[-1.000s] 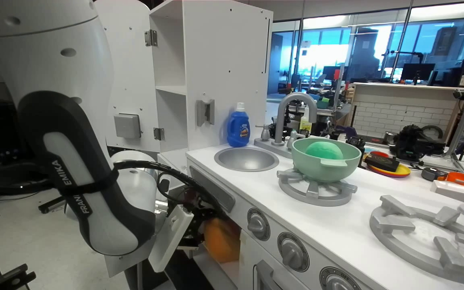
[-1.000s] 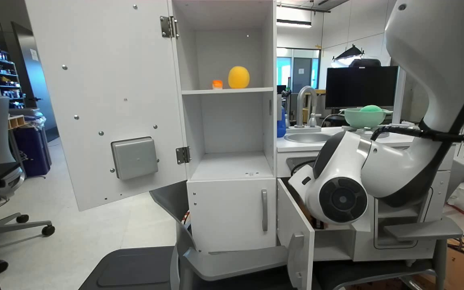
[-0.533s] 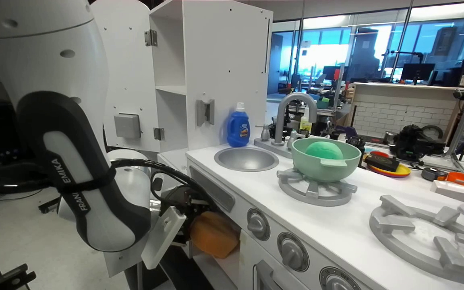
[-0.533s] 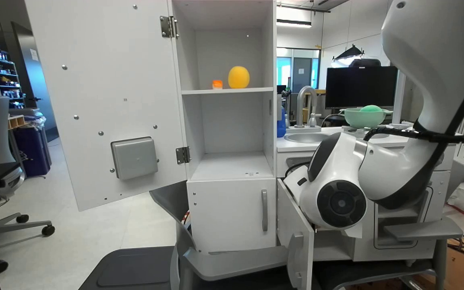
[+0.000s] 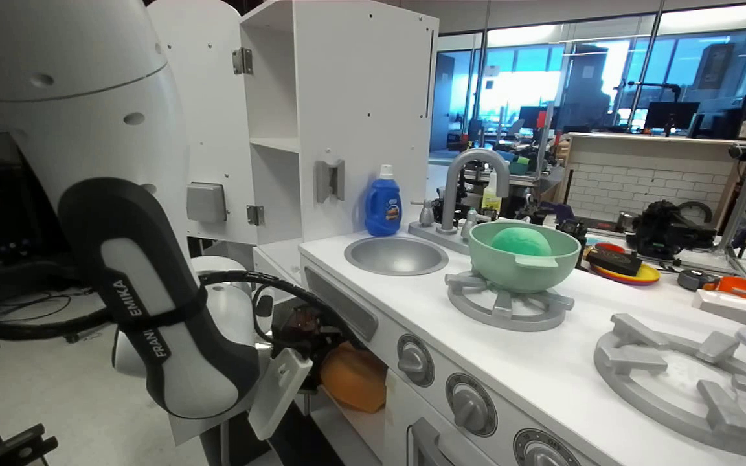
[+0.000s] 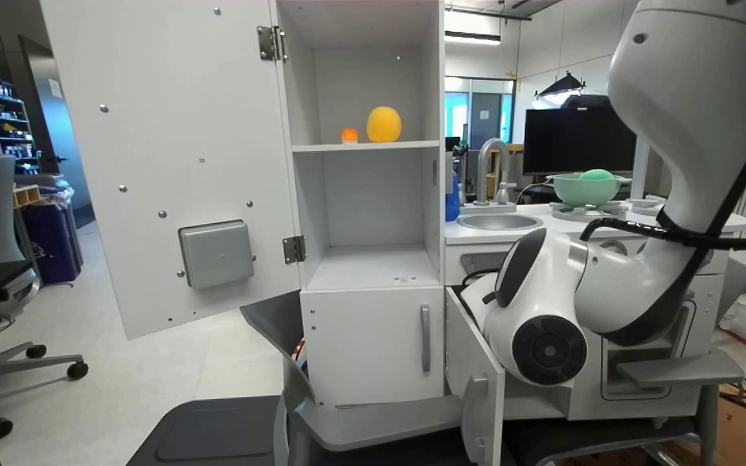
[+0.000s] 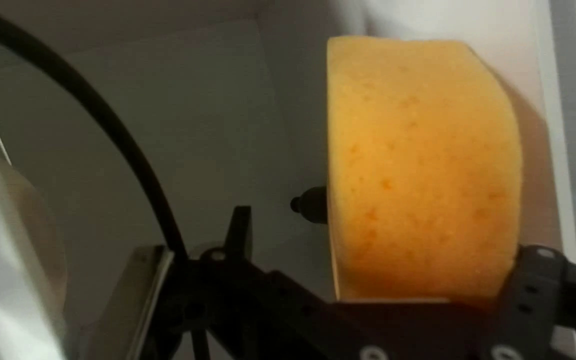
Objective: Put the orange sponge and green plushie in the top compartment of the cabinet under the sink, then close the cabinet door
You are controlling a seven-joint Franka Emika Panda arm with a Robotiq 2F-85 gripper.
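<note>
Jaws on the black two-fingered metal gripper (image 7: 413,235) are spread wide right now: the wrist view has a dark gap between the jaw at the left of the frame and the chunky soft orange sponge (image 7: 423,170) filling the right, so nothing's pinched, though I can't tell if the two touch at lower right. The sponge (image 5: 355,380) is in the white-walled lower compartment (image 7: 203,110) of the white wooden toy-kitchen cabinet (image 6: 456,262), right by the mouth, low and near mid-frame in an exterior view. Half a second ago the white-and-black arm (image 5: 140,272) was further toward the left of that frame and the sponge was too; now both are back to the right and the arm sits lower. My guess is it's basically delivered but could be snagging, so backing straight out might drag it over the edge. I'd nudge it deeper first. Further out, the small round mint-green plushie (image 5: 520,241) sits in the hard mint-green bowl (image 5: 509,278) on a grey burner ring (image 5: 506,318), right of centre, past the round silver-grey metal sink (image 5: 396,256), so that's still to do. And the flat white wooden cabinet door (image 6: 467,369) hangs open, lower right of centre, so closing it comes last.
</note>
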